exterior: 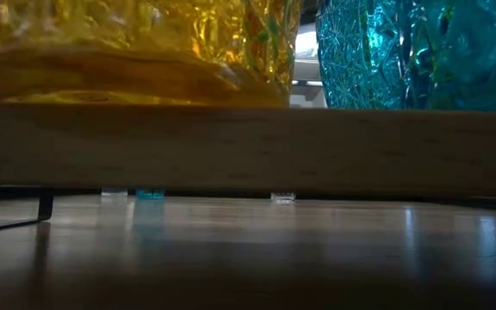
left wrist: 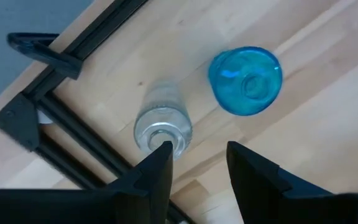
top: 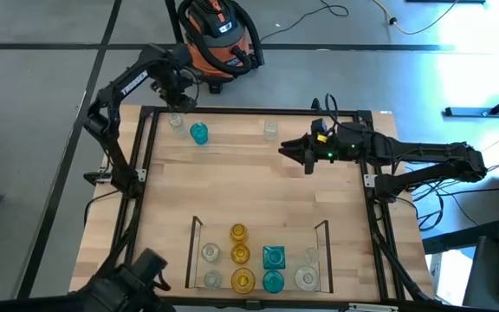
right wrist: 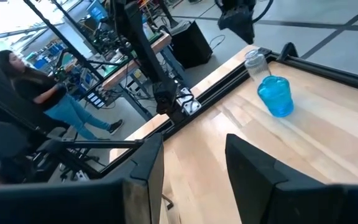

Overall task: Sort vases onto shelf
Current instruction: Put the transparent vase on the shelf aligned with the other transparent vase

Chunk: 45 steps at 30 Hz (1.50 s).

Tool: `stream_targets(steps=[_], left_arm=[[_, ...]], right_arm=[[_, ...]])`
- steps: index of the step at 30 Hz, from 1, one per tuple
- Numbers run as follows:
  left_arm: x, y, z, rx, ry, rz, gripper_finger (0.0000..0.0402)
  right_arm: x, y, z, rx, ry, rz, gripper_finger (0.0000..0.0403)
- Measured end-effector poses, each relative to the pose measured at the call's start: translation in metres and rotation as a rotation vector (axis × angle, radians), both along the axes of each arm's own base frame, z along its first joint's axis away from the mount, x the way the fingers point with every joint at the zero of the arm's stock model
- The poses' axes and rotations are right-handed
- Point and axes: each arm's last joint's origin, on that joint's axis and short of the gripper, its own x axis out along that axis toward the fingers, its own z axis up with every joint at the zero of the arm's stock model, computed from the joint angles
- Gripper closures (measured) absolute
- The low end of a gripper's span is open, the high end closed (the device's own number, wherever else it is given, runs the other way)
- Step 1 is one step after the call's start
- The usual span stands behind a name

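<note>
My left tool (top: 177, 102) hangs above the far left corner of the light-wood tabletop (top: 249, 186), well away from the shelf (top: 260, 256), the light-wood area bounded by a thin dark metal rail at the near edge. Its fingers (left wrist: 157, 171) stand apart and grip nothing. Directly below it stands a small clear glass vase (left wrist: 162, 124), upright, close to the black frame (left wrist: 73, 121) that runs round the tabletop. In the left wrist view the near fingertip overlaps the vase's rim; whether it touches the glass, I cannot tell.

A round teal-blue glass vase (top: 198, 133) stands just beside the clear one, slightly nearer the shelf, apart from it. A second small clear vase (top: 270, 130) stands alone along the same far edge, farther toward the right.

My right tool (top: 297, 151) waits over the tabletop, well beyond the shelf on the right side, pointing toward the left. Its fingers (right wrist: 138, 171) are apart and empty.

On the shelf, four columns of vases are readable from above: amber-yellow vases (top: 239, 256) in one column, teal-blue vases (top: 273, 267) next to them, and clear vases (top: 210, 252) at both outer ends.

The low view shows an amber vase (exterior: 136, 47) and a teal vase (exterior: 420, 52) close up on the shelf's wooden edge.

A person (right wrist: 55, 99) sits in the room beyond the tabletop. An orange and black vacuum cleaner (top: 219, 35) stands on the floor behind the far edge.
</note>
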Motion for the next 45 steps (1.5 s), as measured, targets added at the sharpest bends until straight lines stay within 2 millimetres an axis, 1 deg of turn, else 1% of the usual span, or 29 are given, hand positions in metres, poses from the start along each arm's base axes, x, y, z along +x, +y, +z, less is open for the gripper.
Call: stream_targets(steps=[2, 6, 16, 21, 27, 28, 29, 37, 39, 41, 45], left_arm=[[0.003, -0.003, -0.001, 0.008, 0.035, 0.005, 0.0258], [0.002, -0.007, -0.008, -0.018, 0.083, 0.028, 0.0258], [0.0, -0.009, -0.043, -0.079, 0.119, 0.033, 0.0258], [-0.002, -0.012, -0.056, -0.081, 0.138, 0.027, 0.0258], [0.0, -0.009, -0.06, -0.035, 0.128, 0.019, 0.0264], [0.001, -0.007, -0.064, -0.037, 0.115, 0.016, 0.0267], [0.001, -0.007, -0.064, -0.037, 0.132, 0.011, 0.027], [0.001, -0.008, -0.064, -0.049, 0.108, 0.002, 0.0284], [0.001, -0.008, -0.064, -0.05, 0.106, 0.002, 0.0292], [0.001, -0.008, -0.064, -0.049, 0.106, -0.007, 0.0308], [0.001, -0.01, -0.063, -0.073, 0.113, -0.049, 0.0366]], right_arm=[[0.0, 0.0, 0.0, -0.003, 0.001, -0.013, 0.0268], [0.0, -0.001, 0.0, -0.005, 0.001, -0.025, 0.0268], [0.0, -0.001, 0.0, -0.005, 0.002, -0.024, 0.0268], [0.0, -0.001, 0.0, -0.005, 0.002, -0.023, 0.0268], [0.0, -0.001, 0.0, -0.005, 0.002, -0.023, 0.0268], [0.0, -0.001, 0.0, -0.005, 0.002, -0.023, 0.0268], [0.0, -0.001, 0.0, -0.005, 0.002, -0.023, 0.0268], [0.0, 0.0, 0.0, -0.003, 0.005, -0.015, 0.0268], [0.0, 0.0, 0.0, -0.003, 0.003, -0.015, 0.0268], [0.0, 0.0, 0.0, -0.002, 0.003, -0.014, 0.0268], [0.0, 0.0, 0.0, 0.006, 0.002, -0.014, 0.0268]])
